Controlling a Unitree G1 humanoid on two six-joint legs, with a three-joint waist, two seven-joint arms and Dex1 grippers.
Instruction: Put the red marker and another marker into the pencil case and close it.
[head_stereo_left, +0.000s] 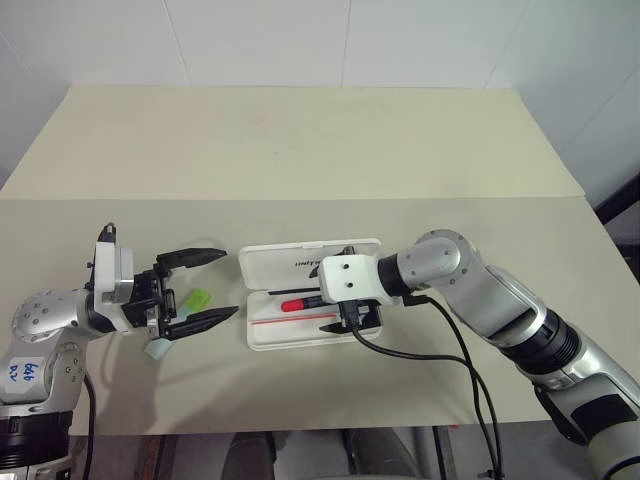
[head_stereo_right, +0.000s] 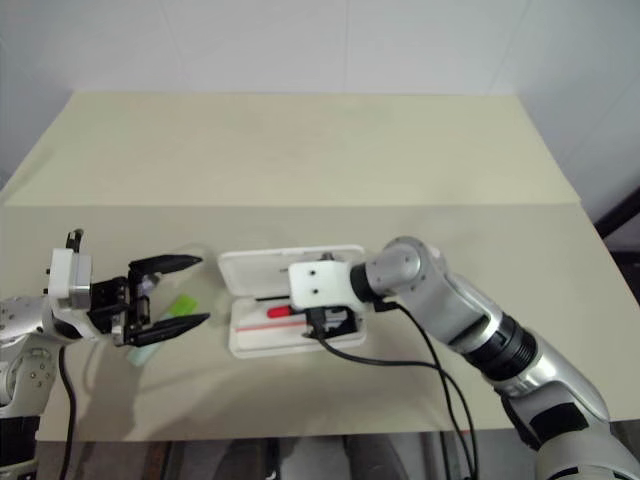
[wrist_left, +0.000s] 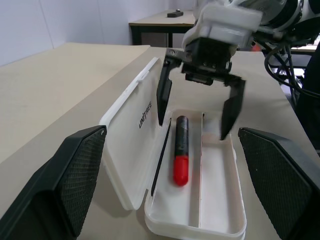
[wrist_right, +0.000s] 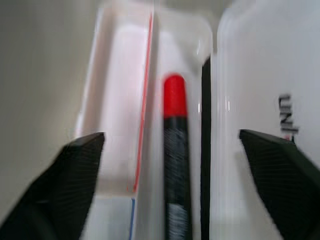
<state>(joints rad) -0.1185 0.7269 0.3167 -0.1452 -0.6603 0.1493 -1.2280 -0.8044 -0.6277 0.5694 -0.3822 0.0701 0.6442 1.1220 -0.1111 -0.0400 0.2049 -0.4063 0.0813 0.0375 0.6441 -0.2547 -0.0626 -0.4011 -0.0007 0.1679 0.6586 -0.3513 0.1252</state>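
The white pencil case (head_stereo_left: 300, 262) lies open in the middle of the table, lid tilted up on the far side. The red marker (wrist_left: 181, 150) rests in its tray (head_stereo_left: 290, 335), red cap toward my left. My right gripper (wrist_left: 194, 125) hovers just above it, open, a finger on each side and not touching it (wrist_right: 175, 150). The other marker, a green-capped highlighter (head_stereo_left: 198, 299), lies on the table left of the case. My left gripper (head_stereo_left: 231, 282) is level above it, open, pointing at the case; its lower finger hides part of the highlighter's pale body.
The beige table (head_stereo_left: 300, 150) stretches far behind the case. Black cables (head_stereo_left: 450, 350) hang from my right wrist across the table's near edge (head_stereo_left: 300, 432). Another desk (wrist_left: 160, 22) stands in the background.
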